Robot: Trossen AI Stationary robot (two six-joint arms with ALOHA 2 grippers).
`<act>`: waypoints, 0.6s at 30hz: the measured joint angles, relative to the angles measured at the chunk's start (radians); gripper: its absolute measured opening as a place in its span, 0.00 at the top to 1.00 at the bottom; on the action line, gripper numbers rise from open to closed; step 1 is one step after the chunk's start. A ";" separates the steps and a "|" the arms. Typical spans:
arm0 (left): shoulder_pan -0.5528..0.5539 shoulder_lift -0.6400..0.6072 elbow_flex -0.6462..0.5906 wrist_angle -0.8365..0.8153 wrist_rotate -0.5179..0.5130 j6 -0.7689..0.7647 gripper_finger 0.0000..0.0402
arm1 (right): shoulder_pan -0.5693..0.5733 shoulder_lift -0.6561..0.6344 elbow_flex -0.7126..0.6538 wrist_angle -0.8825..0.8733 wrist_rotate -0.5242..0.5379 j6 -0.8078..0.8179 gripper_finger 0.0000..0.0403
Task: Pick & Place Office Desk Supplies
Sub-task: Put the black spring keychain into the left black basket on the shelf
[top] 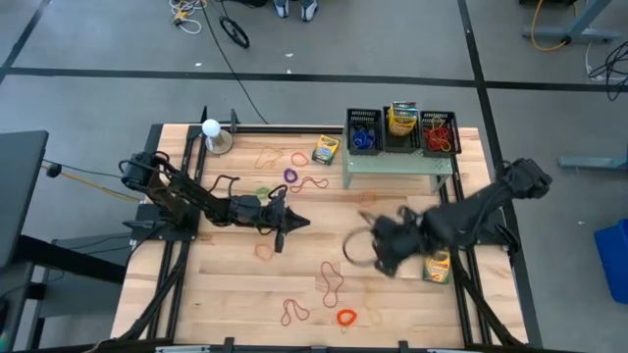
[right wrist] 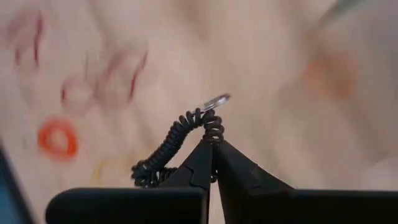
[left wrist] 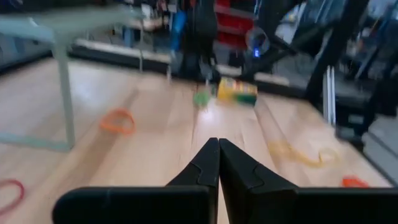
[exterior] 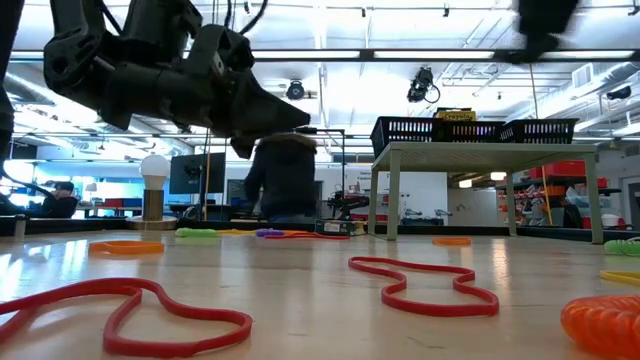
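Observation:
My right gripper (top: 381,257) (right wrist: 213,144) hangs above the table's middle right, shut on a black spiral coil ring (top: 355,247). My left gripper (top: 294,224) (left wrist: 218,149) is shut with nothing in it and points level over the table's middle left. Thin red and tan rubber-band loops (top: 332,282) lie flat on the wood, along with an orange coil ring (top: 345,317) and a purple ring (top: 290,175). One crayon box (top: 326,149) lies at the far middle. Another (top: 437,267) lies under my right arm. My right gripper pinches one stretch of the black coil (right wrist: 211,129) between its two fingertips. The fingers slant down from above. The coil curls away to one side of the fingers (right wrist: 155,163), slack, and is lifted clear of the table.
A pale green stand (top: 397,165) at the far right carries black baskets (top: 363,129) holding sorted items. A white ball on a round base (top: 210,127) stands at the far left. A green ring (left wrist: 201,98) and an orange band (left wrist: 118,121) lie ahead of my left gripper.

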 joint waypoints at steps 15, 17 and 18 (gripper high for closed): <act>0.073 -0.020 -0.272 0.438 -0.045 -0.062 0.98 | -0.673 0.057 0.339 -0.004 0.216 -0.636 0.96; 0.070 -0.020 -0.262 0.432 -0.041 -0.062 0.97 | -0.757 0.086 0.339 0.010 0.212 -0.693 0.97; 0.070 -0.020 -0.258 0.417 -0.041 -0.061 0.97 | -0.791 0.102 0.339 0.021 0.209 -0.715 0.97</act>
